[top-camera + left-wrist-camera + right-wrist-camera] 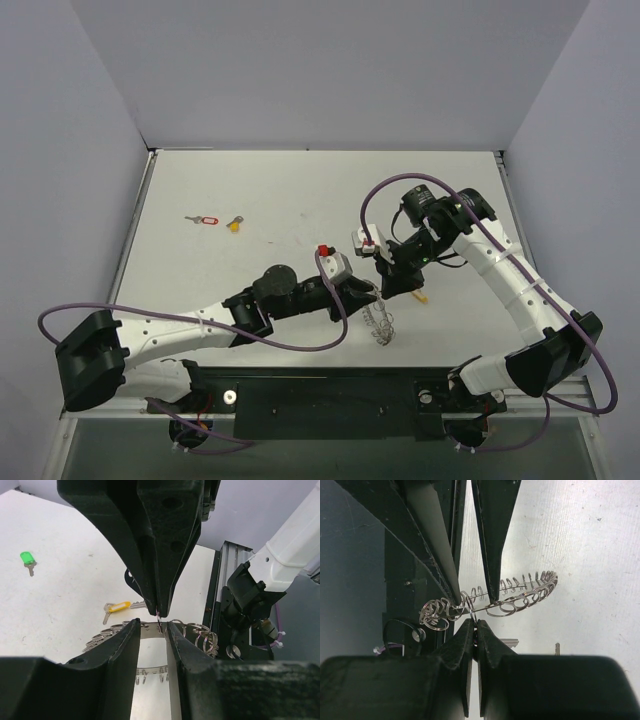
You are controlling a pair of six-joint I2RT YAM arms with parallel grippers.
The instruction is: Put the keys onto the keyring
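Note:
The keyring (pixel 520 594), a big silvery coiled wire ring, hangs above the table. It also shows in the top view (pixel 381 325). My left gripper (pixel 152 630) is closing on it, fingers a little apart with the wire running across between them. My right gripper (pixel 476 625) is shut on a wire loop of the keyring and holds it between the left fingers. A yellow-tagged key (pixel 117 607) and a green key (pixel 26 560) lie on the table.
A red-tagged key (pixel 205 219) and an orange-yellow key (pixel 235 224) lie at the back left of the white table (pixel 300 190). The right arm's base and a metal rail (pixel 220 590) stand close on the right of the left wrist view.

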